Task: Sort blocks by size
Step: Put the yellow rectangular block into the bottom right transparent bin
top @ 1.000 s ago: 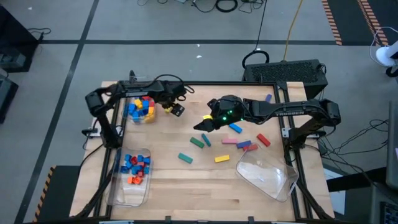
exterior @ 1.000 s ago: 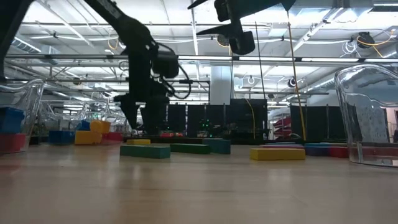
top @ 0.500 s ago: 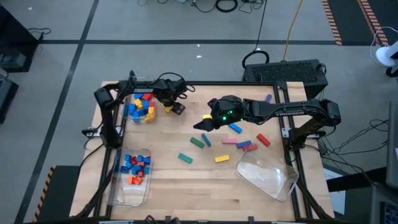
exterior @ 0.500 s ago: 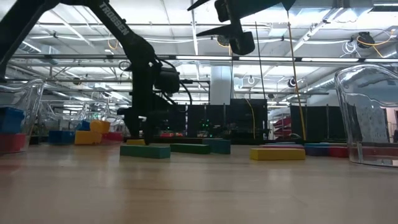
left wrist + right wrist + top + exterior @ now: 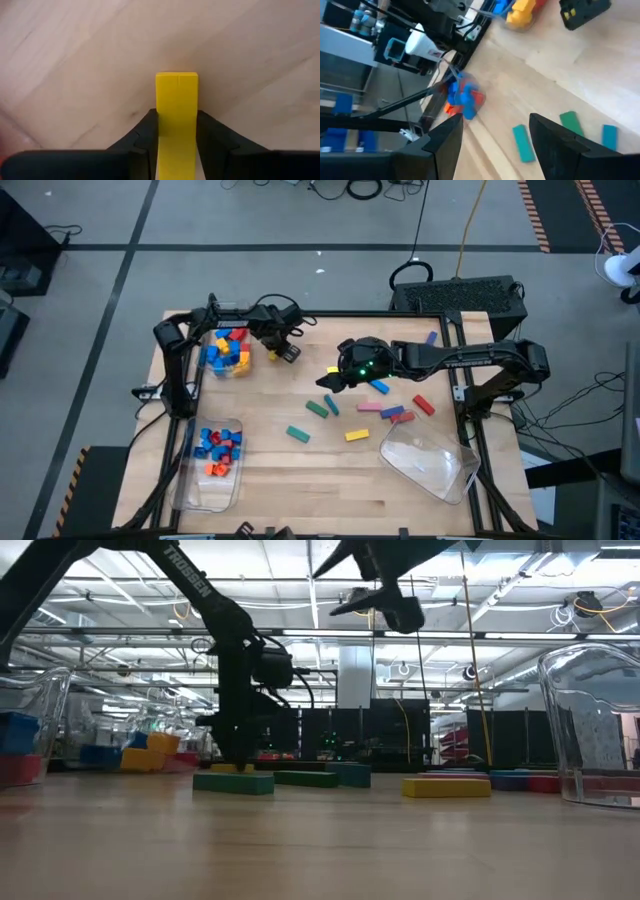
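A yellow block (image 5: 176, 100) lies flat on the wooden table near the far left, beside a clear bin (image 5: 225, 352) of medium blocks. My left gripper (image 5: 284, 352) points down over the block and is shut on it; the low view shows it (image 5: 235, 752) standing at table height. My right gripper (image 5: 330, 378) hangs open above the table's middle, with nothing between its fingers (image 5: 495, 150). Loose blocks rest flat on the table: green (image 5: 298, 434), teal (image 5: 333, 406), yellow (image 5: 356, 435), pink (image 5: 370, 406), red (image 5: 424, 405), blue (image 5: 378, 386). My left gripper pinches the yellow block's two long sides (image 5: 159, 120) between its two fingers, which come from above and point down. One end of the block (image 5: 176, 77) sticks out past the fingers. The block lies level with its underside on the table.
A second clear bin (image 5: 215, 455) with small blue, red and orange blocks sits at the near left. An empty clear bin (image 5: 430, 460) lies tipped at the near right. One blue block (image 5: 431, 337) rests near the far right edge. Bare wood lies along the near edge.
My left gripper has come down to the table beside the far-left bin and has shut on the yellow block, which stays on the wood. My right gripper has kept its place above the table and has tipped a little.
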Controlling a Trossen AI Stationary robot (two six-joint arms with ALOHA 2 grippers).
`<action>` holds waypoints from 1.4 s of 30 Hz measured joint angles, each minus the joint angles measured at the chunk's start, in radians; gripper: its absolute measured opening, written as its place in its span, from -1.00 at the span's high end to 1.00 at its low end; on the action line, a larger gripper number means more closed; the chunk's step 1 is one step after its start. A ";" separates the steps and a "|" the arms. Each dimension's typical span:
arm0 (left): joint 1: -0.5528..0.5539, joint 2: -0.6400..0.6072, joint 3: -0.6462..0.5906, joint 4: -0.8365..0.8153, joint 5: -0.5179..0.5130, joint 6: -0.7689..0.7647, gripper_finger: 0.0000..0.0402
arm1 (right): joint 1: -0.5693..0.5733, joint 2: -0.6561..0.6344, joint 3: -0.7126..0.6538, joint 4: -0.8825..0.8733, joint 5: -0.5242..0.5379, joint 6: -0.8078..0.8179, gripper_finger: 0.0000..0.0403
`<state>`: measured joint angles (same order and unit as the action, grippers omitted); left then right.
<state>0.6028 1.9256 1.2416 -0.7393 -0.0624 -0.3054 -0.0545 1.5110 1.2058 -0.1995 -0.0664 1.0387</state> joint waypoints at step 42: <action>-0.295 -0.158 0.408 0.541 0.563 -0.134 0.50 | 0.283 -0.373 -0.192 -0.268 0.619 0.056 -0.06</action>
<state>0.3081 1.7677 1.6496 -0.1986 0.5003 -0.4397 0.2283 1.1384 1.0142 -0.4679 0.5527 1.0950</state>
